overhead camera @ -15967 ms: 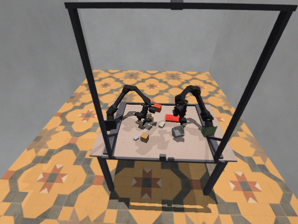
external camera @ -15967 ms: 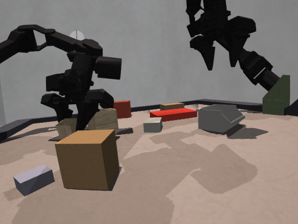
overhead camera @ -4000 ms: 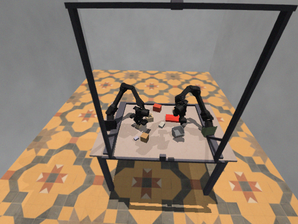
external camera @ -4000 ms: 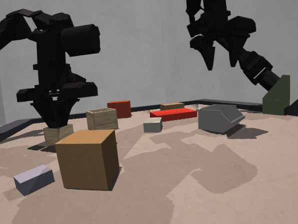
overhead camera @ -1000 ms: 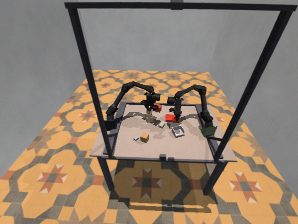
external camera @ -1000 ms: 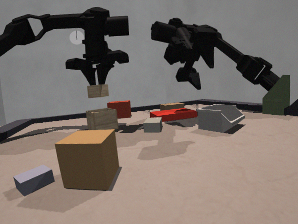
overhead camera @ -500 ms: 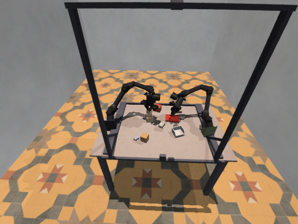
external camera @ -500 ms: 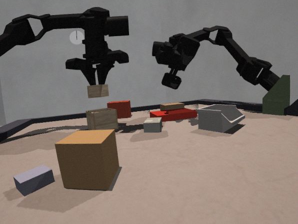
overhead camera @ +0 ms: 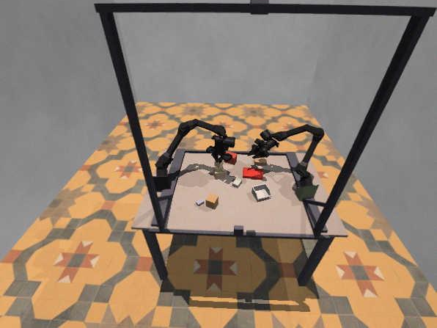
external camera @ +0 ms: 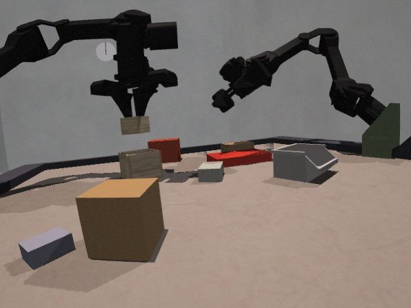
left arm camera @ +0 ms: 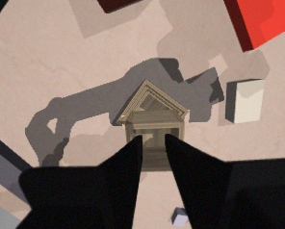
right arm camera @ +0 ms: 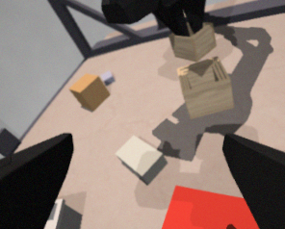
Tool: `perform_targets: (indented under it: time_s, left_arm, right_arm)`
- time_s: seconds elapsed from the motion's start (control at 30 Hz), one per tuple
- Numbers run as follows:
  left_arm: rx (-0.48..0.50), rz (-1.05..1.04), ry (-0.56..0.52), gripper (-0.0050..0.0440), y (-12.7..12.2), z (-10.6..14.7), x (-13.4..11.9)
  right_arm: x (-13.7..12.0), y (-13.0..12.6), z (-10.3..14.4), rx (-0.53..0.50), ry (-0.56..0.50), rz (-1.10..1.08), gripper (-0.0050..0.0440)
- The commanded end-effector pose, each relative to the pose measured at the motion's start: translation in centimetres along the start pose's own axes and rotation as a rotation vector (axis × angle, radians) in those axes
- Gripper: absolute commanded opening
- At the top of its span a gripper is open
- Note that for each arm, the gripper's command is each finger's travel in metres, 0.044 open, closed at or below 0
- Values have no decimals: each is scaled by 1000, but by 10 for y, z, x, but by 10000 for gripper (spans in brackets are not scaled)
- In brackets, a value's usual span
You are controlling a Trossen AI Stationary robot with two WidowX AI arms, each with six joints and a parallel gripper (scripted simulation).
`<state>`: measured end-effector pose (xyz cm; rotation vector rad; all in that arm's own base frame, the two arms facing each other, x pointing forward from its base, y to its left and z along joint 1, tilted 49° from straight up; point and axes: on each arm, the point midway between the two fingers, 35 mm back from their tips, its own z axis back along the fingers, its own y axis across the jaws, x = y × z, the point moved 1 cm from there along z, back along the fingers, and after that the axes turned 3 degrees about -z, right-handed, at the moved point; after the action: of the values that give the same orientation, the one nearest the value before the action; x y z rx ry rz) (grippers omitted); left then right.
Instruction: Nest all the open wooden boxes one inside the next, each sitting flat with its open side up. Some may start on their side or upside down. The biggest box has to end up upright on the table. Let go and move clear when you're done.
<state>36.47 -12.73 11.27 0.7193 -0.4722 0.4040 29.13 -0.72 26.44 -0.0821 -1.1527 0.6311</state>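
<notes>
My left gripper (external camera: 134,111) is shut on the rim of a small open wooden box (external camera: 135,125) and holds it in the air. Right below it a larger wooden box (external camera: 141,163) stands on the table, open side up. In the left wrist view the small box (left arm camera: 155,144) hangs over the larger box (left arm camera: 155,103), which is turned at an angle to it. A low wooden box (external camera: 237,146) lies behind a flat red slab (external camera: 238,157) further back. My right gripper (external camera: 224,99) is open and empty, high in the air above the slab.
An orange cube (external camera: 121,218) and a lavender block (external camera: 46,247) lie at the front. A pale cube (external camera: 210,171), a grey-white bin (external camera: 303,161) and a red block (external camera: 165,149) stand around the middle. A green block (external camera: 382,131) sits by the right arm's base.
</notes>
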Motion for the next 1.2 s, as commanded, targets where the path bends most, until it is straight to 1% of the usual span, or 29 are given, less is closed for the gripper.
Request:
perform_targets:
  time_s: [0.0, 0.1, 0.2, 0.67, 0.87, 0.93, 1.17]
  left_arm:
    - [-15, 10, -7, 178, 0, 5, 4]
    - [-15, 10, -7, 178, 0, 5, 4]
    - [-15, 10, -7, 178, 0, 5, 4]
    - [-13, -8, -7, 178, -3, 4, 4]
    - [-19, -157, -12, 178, -1, 7, 6]
    - [-19, -157, -12, 178, -1, 7, 6]
    - [-14, -407, -11, 178, -1, 5, 4]
  right_arm:
    - [16, -15, 32, -81, -176, 216, 400]
    - [22, -19, 48, -140, -232, 349, 400]
    - [25, -21, 55, -168, -254, 412, 400]
    - [26, -22, 55, -168, -254, 412, 400]
    - [26, -22, 55, -168, -254, 412, 400]
    - [26, -22, 55, -168, -254, 412, 400]
    - [26, -22, 55, -168, -254, 412, 400]
